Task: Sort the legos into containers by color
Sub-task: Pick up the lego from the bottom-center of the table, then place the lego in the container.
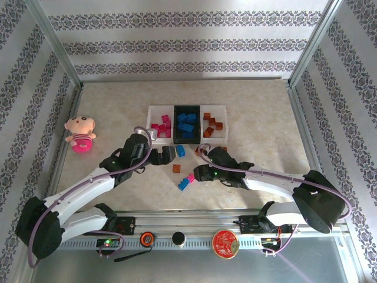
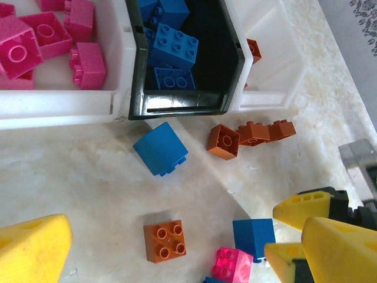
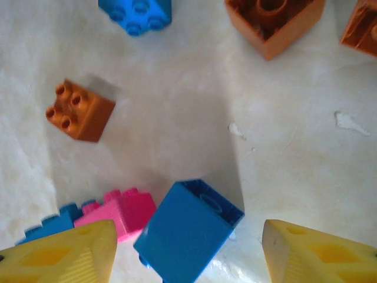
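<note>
Doll [image 1: 80,134] by left edge of tabletop [image 1: 265,112], open room around. Left claw [image 2: 187,236] spread wide, raised before trays [image 1: 149,121], arm bent inward. Loose legos [image 1: 176,168] mid-tabletop, free space toward right edge. Left wrist view: orange trio [image 2: 266,131] at tray corner. Right claw [image 3: 188,239] spread astride blue brick [image 3: 194,215], clear of both sides; forearm low along near edge.
</note>
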{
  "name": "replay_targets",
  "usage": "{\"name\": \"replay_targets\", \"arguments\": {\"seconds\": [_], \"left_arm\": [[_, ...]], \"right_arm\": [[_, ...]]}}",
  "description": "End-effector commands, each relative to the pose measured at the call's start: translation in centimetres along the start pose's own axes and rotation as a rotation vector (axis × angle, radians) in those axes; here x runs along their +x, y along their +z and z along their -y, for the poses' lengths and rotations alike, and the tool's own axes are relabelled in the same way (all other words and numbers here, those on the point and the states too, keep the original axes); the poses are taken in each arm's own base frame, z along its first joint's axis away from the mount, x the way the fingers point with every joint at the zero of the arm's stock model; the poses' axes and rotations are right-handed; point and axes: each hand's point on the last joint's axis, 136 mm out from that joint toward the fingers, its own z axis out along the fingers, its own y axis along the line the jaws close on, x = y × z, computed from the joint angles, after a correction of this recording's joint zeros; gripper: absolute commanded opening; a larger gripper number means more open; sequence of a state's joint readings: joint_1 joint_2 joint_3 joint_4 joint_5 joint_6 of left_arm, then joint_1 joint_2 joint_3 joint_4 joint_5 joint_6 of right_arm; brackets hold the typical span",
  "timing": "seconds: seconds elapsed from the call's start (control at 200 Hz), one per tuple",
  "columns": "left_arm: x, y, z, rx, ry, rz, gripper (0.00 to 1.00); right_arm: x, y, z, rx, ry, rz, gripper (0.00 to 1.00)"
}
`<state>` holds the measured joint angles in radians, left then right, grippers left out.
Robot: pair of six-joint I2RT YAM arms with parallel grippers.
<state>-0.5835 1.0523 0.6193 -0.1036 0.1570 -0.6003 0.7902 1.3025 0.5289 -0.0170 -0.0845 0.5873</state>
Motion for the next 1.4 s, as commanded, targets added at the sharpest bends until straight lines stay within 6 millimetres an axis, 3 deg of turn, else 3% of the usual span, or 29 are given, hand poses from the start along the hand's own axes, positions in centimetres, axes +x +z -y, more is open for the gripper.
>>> {"name": "replay_targets", "arguments": {"seconds": [0.0, 0.14, 0.515, 0.685, 0.904, 1.174, 1.274, 1.399], "left_arm": [[0.6, -0.6, -0.5, -0.012, -0.021, 0.011, 1.00], [1.1, -0.7, -0.9, -0.019, -0.030, 0.012, 1.00], [1.6, -0.7, -1.7, -0.050, -0.026, 0.006, 1.00], [1.6, -1.0, -1.9, -0.059, -0.024, 0.015, 1.00], [1.9, -1.0, -2.1, -0.061, -0.024, 0.008, 1.00], [2.5, -0.8, -2.4, -0.067, -0.008, -0.013, 1.00], [2.7, -0.7, -2.5, -0.069, -0.006, -0.019, 1.00], [3.1, -0.6, -2.6, -0.068, -0.010, -0.030, 1.00]], "right_arm": [[-2.5, -0.1, -0.9, -0.001, 0.080, 0.102, 0.67], [-2.4, 0.5, -0.2, 0.065, 0.104, 0.068, 0.66], [1.0, 2.3, 1.1, 0.147, 0.101, -0.071, 0.60], [1.9, 1.2, 3.0, 0.199, 0.099, -0.078, 0.48], [1.4, -0.7, 4.6, 0.233, 0.076, -0.050, 0.36], [-3.4, -4.3, 1.0, 0.077, -0.026, 0.083, 0.29], [-6.8, -5.5, -0.9, 0.010, -0.058, 0.138, 0.29], [-11.6, -5.0, -2.9, -0.009, -0.118, 0.186, 0.28]]}}
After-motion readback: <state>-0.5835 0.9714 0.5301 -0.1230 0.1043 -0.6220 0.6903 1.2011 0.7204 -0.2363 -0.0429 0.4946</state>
